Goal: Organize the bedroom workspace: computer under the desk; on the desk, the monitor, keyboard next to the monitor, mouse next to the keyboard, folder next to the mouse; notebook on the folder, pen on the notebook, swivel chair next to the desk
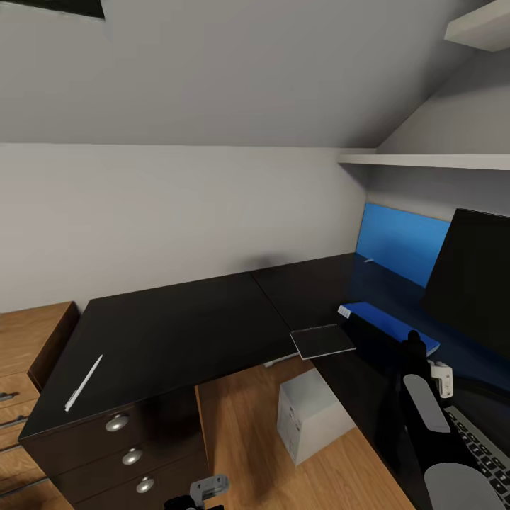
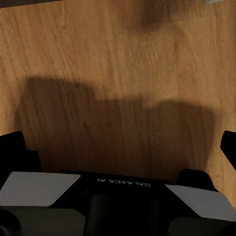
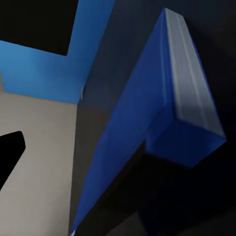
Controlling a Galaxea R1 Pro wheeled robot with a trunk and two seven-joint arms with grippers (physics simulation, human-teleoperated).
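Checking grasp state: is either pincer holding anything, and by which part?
Cannot tell for the right pincer: the blue folder looms close, contact unseen. Left pincer holds nothing, open above bare floor.

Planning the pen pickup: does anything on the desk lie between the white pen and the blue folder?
Yes: a thin grey notebook lies on the black desk, between the white pen and the blue folder, near the folder.

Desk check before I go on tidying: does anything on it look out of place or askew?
The pen lies alone at the far left end of the desk, apart from the blue folder by the monitor. A grey notebook overhangs the desk's inner edge.
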